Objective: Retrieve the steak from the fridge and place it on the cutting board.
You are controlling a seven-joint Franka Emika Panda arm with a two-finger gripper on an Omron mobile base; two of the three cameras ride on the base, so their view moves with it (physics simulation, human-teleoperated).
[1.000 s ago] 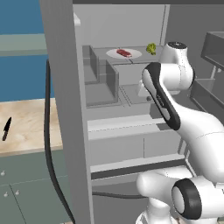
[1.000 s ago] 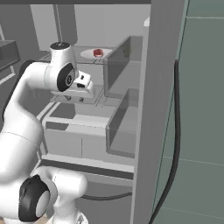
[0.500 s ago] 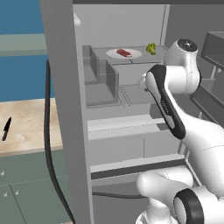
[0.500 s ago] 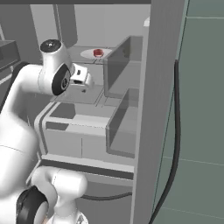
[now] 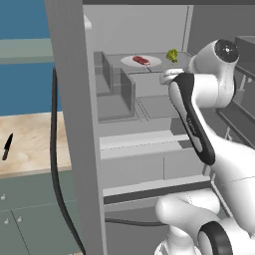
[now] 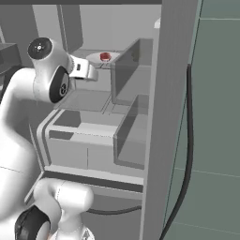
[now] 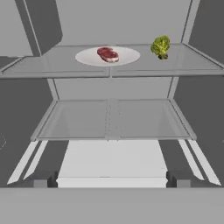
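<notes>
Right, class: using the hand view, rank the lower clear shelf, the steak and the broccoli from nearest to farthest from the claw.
1. Lower clear shelf: directly ahead of the open claw, nearest.
2. Steak: on the white plate, upper shelf, slightly left of centre.
3. Broccoli: upper shelf, right side, slightly farther back than the steak, though the two are close.

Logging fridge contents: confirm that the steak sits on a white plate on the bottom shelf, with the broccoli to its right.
Not quite: the hand view shows the steak on its plate on the upper shelf, not the bottom one. The broccoli is indeed to its right.
</notes>
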